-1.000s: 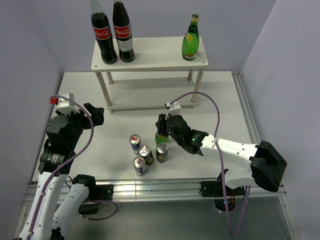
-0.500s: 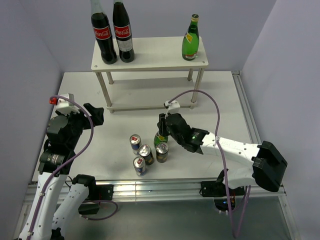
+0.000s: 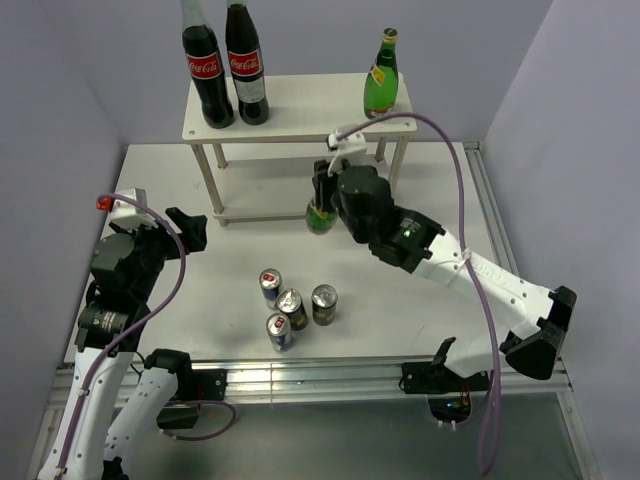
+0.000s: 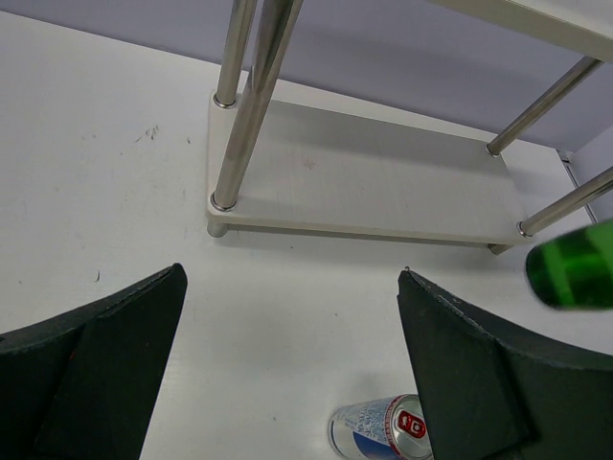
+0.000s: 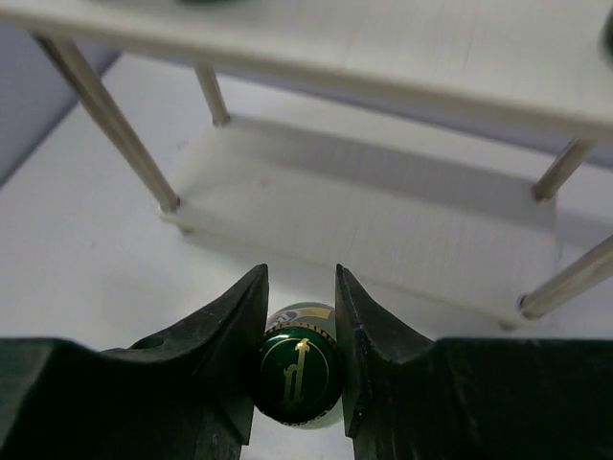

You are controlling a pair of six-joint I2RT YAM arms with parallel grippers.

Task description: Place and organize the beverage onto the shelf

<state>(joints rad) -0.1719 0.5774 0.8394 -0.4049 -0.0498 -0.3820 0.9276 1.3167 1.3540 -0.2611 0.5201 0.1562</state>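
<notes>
at the shelf (image 3: pixel 300 105) front edge, the right gripper (image 3: pixel 322 188) pinches the green bottle (image 3: pixel 320 216) by the neck — keep it upright, clear of the boards.

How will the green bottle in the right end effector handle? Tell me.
The green bottle looks like glass: probably rigid, heavyish, breakable against the shelf. The right end effector pinches only its narrow neck, so it may swing or slip. Tall and slim, it could tip when set down.
</notes>
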